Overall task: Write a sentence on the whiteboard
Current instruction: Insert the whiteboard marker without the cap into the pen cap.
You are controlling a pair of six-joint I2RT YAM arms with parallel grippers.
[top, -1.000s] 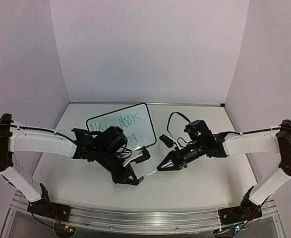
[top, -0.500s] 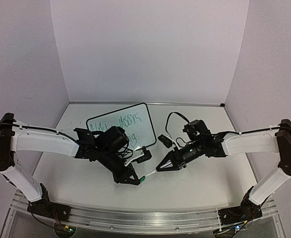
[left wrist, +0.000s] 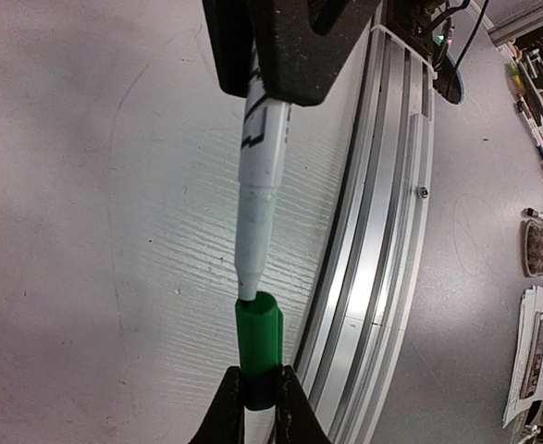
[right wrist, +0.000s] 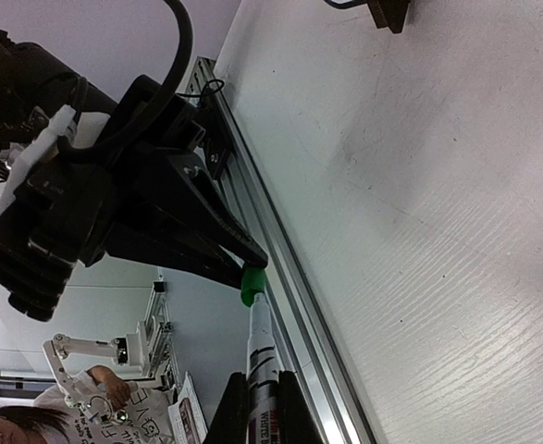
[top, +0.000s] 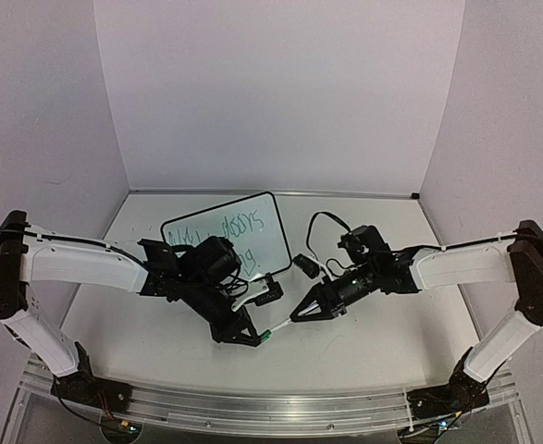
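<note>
The whiteboard [top: 223,239] lies flat at the middle back of the table, partly covered by my left arm. The sentence [top: 243,224] is green scrawl in two lines on it. My left gripper [top: 258,339] [left wrist: 260,377] is shut on a green marker cap [left wrist: 257,344] [right wrist: 252,286] above the table's front. My right gripper [top: 298,316] [right wrist: 262,381] is shut on the white marker [left wrist: 260,166] [right wrist: 261,340]. It points the marker at the cap. The marker's tip sits just inside the cap's mouth.
The right arm's small black wrist camera is held above the table right of the whiteboard, with the arm's cable looping over it. An aluminium rail [top: 271,409] [left wrist: 382,231] runs along the near edge. Pale walls close in the back and both sides.
My right gripper has edged left and down with the marker, bringing its tip up to the cap. The left arm has hardly moved.
</note>
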